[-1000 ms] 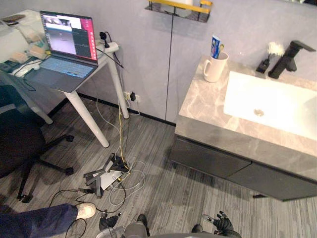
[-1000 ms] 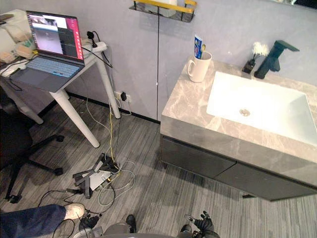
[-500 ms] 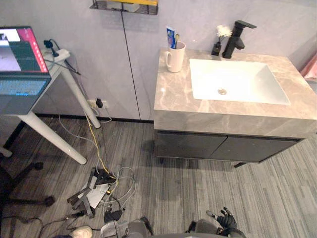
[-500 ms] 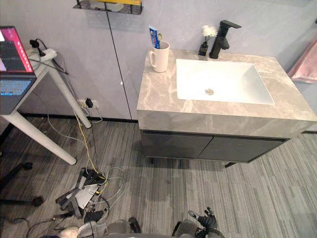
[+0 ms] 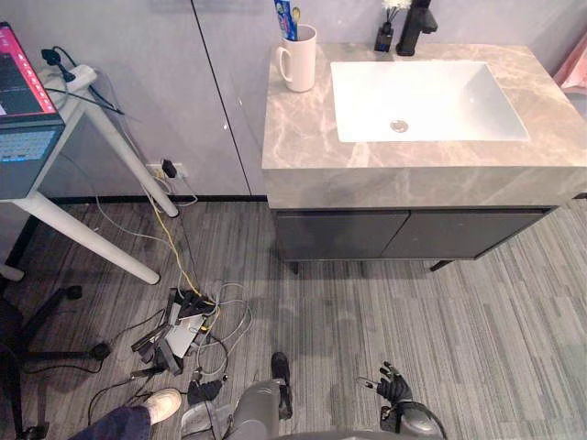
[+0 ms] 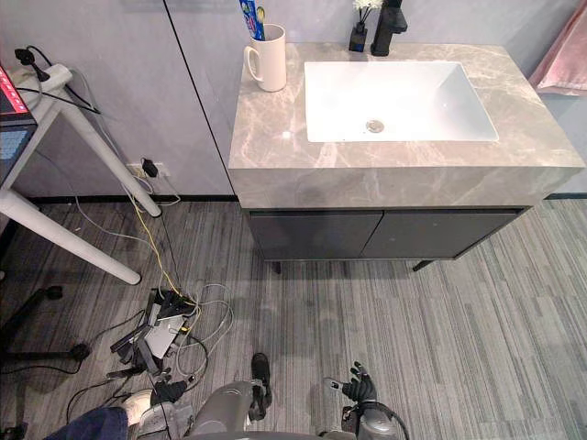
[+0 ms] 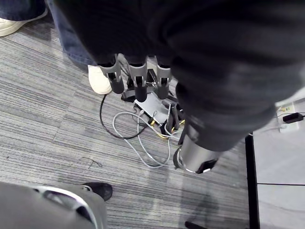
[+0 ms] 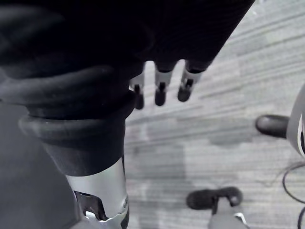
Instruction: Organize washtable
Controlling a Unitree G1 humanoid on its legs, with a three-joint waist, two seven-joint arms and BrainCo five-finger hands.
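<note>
Grey marble tops the washtable [image 5: 298, 137], which stands against a grey wall [image 5: 138, 55] on a striped grey floor [image 5: 477, 330]. It has a white sink [image 5: 431, 96], a black tap [image 5: 413, 16] and a white mug [image 5: 300, 60] at its back left corner. The right hand [image 5: 393, 385] hangs low over the floor, well apart from the washtable, with loose fingers holding nothing. The left hand [image 7: 138, 78] is relaxed and empty above some cables [image 7: 143, 138].

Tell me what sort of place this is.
Probably a bathroom mock-up inside a lab or office: a stone-topped washstand with a white sink and black tap, a mug holding toothpaste, and beside it a desk with a laptop.
</note>
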